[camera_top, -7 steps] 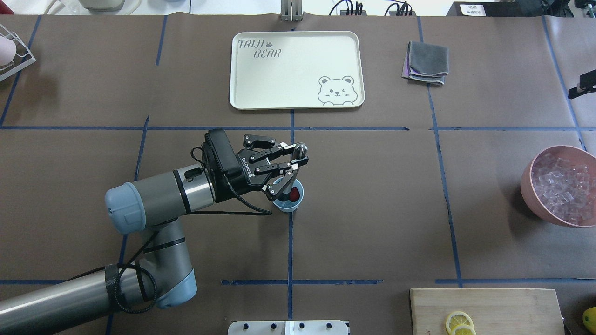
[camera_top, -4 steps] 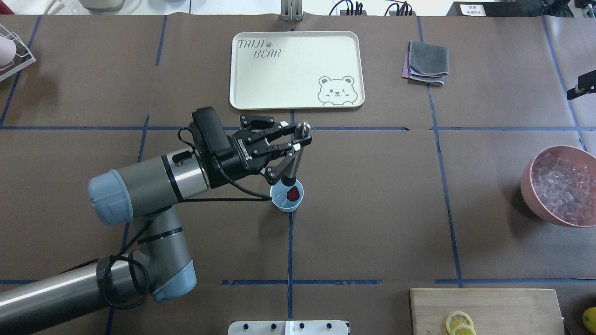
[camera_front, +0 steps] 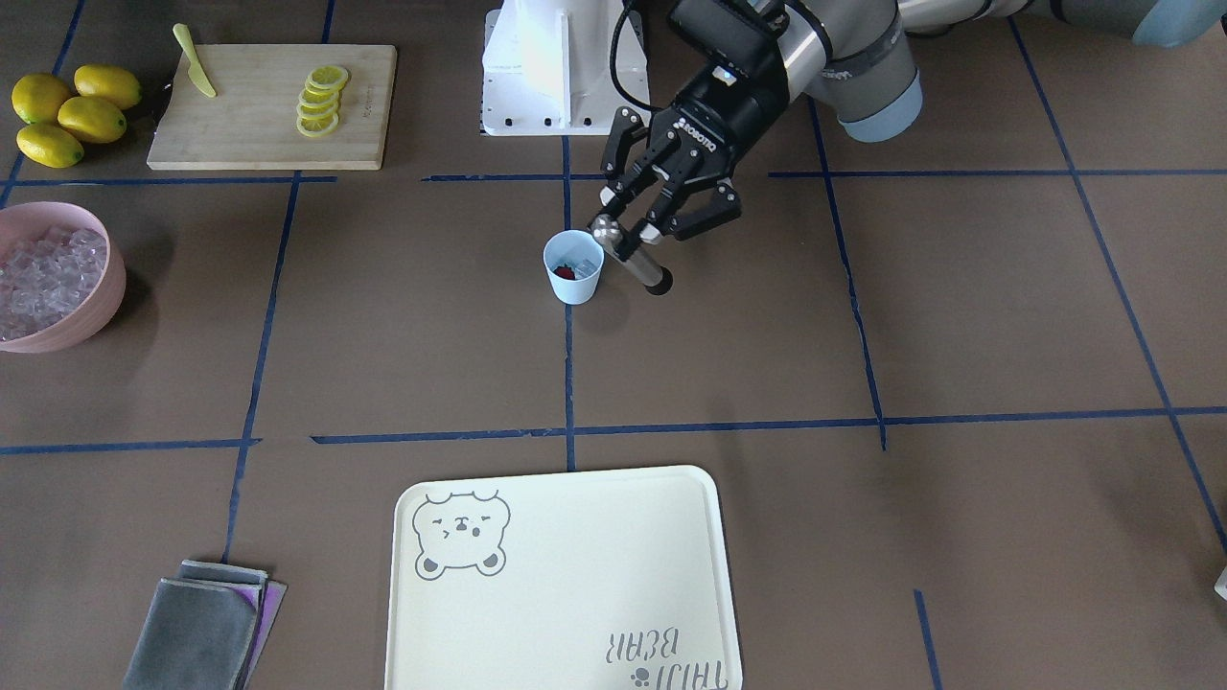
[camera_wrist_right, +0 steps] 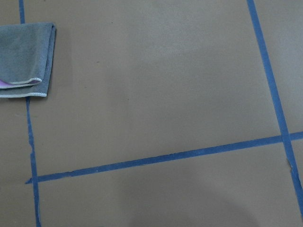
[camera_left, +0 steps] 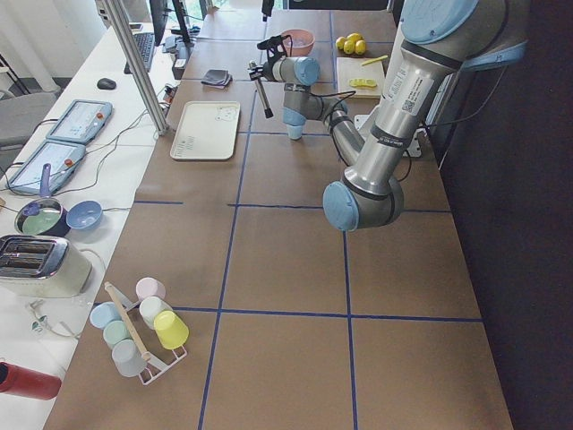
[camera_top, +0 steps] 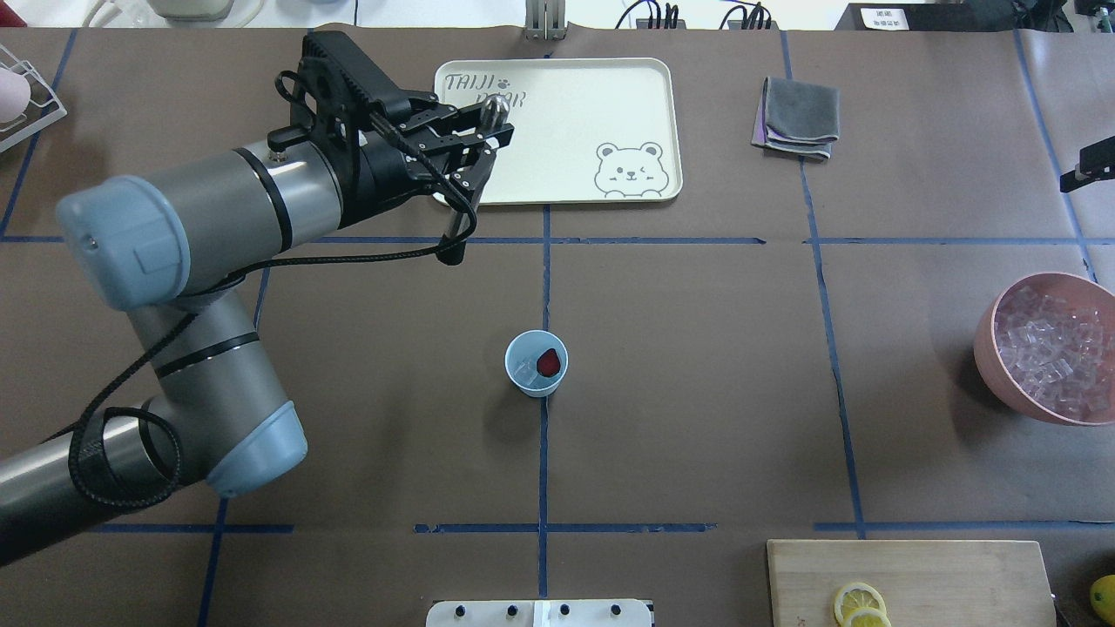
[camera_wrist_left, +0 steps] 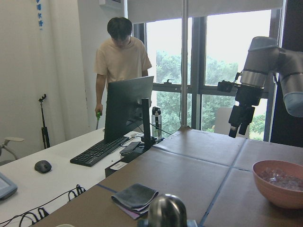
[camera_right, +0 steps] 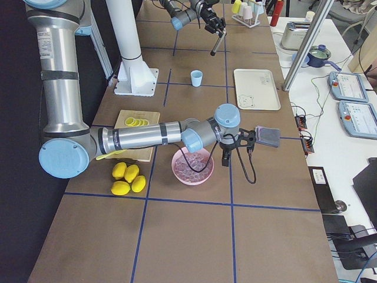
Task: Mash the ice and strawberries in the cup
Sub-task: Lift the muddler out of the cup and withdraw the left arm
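Observation:
The pale-blue cup [camera_top: 537, 383] stands at the table's middle, with the dark-red strawberry [camera_top: 548, 362] and clear ice [camera_top: 524, 373] inside. It also shows in the front view [camera_front: 573, 283]. My left gripper [camera_top: 488, 139] is shut on a metal muddler [camera_top: 457, 231] near its round knob. It holds the muddler high above the table, clear of the cup and towards the tray; its black end hangs down. In the front view the gripper [camera_front: 628, 235] and muddler [camera_front: 647, 271] appear beside the cup. My right gripper [camera_right: 225, 158] hangs near the pink bowl; it is open.
A cream bear tray [camera_top: 557, 187] lies at the far centre, with a folded grey cloth [camera_top: 797, 117] to its right. A pink bowl of ice [camera_top: 989, 340] stands at the right edge. A cutting board with lemon slices [camera_top: 915, 579] is at the near right, and lemons [camera_front: 57, 115] lie beside it.
My left gripper has lifted the muddler out of the cup and carried it up and away towards the tray. The cup, strawberry and ice stay in place.

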`<action>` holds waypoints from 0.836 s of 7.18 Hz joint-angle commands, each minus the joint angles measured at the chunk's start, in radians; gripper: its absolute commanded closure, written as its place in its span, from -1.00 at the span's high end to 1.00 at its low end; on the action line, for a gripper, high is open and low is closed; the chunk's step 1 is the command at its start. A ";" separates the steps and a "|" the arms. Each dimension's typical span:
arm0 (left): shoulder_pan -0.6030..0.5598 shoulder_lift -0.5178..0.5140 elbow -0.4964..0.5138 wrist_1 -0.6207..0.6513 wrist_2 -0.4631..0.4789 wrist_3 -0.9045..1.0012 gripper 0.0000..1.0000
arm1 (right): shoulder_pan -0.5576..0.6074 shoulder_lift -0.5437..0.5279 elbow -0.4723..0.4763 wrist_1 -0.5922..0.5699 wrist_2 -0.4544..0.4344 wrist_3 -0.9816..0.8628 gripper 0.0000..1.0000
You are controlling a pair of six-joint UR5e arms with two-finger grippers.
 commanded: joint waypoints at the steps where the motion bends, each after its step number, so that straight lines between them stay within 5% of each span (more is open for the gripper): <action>1: -0.228 0.031 0.005 0.274 -0.288 -0.052 -1.00 | 0.000 0.003 -0.016 -0.001 -0.016 -0.001 1.00; 2: -0.363 0.086 0.010 0.349 -0.486 -0.028 -1.00 | 0.000 0.008 -0.027 -0.001 -0.056 -0.001 1.00; 4: -0.506 0.297 0.004 0.396 -0.564 -0.009 -0.99 | 0.000 0.008 -0.034 0.002 -0.062 -0.003 1.00; 6: -0.579 0.492 0.079 0.411 -0.757 -0.001 -0.97 | -0.003 0.008 -0.053 0.004 -0.064 -0.001 1.00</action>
